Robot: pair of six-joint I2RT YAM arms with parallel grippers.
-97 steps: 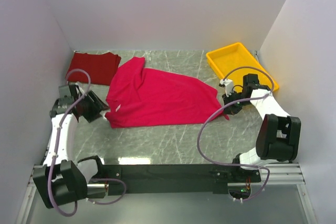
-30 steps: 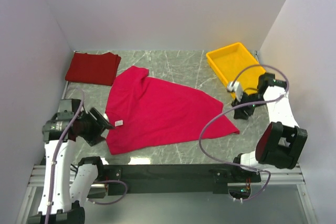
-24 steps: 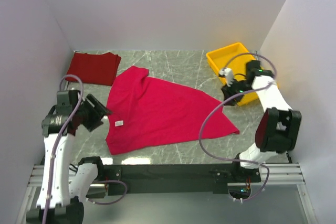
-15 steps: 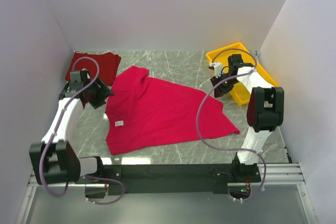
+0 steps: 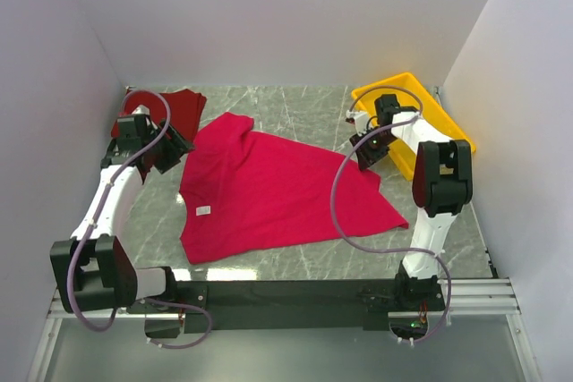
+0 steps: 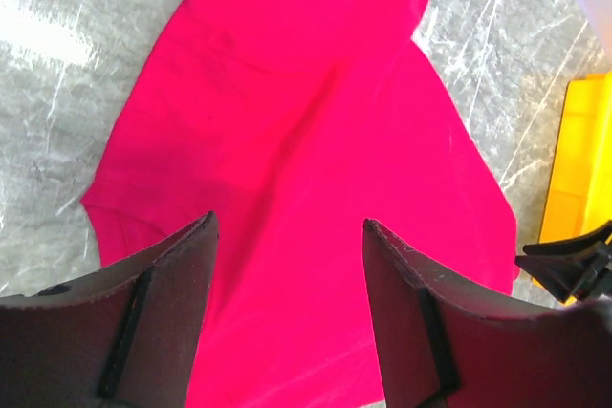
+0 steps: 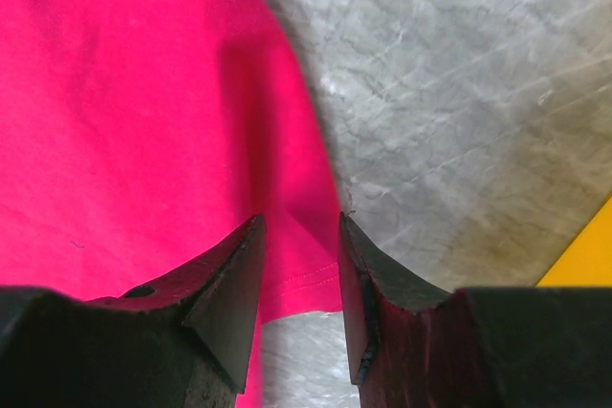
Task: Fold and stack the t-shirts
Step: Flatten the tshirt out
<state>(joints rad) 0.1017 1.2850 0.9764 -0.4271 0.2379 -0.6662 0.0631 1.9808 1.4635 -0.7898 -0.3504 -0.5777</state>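
The crimson t-shirt (image 5: 277, 190) lies spread flat mid-table, its small white tag (image 5: 203, 210) near the left edge. The maroon t-shirt (image 5: 185, 103) lies folded at the back left, partly hidden by my left arm. My left gripper (image 5: 177, 146) hovers open at the crimson shirt's back left edge; in the left wrist view its gripper (image 6: 289, 221) frames only crimson cloth (image 6: 306, 121). My right gripper (image 5: 364, 153) is at the shirt's right corner. In the right wrist view that gripper (image 7: 300, 219) stands open, with the shirt's hemmed corner (image 7: 301, 269) lying between the fingers, not pinched.
A yellow tray (image 5: 428, 103) stands at the back right, just beside my right arm, and shows in the left wrist view (image 6: 585, 160). White walls close the table on the left, back and right. Bare marble (image 7: 459, 112) lies right of the shirt's corner.
Both arms have swung back from the near sides, the left toward the maroon shirt, the right to the crimson shirt's right corner. The right jaws opened partway. The crimson shirt lies unchanged over the last second.
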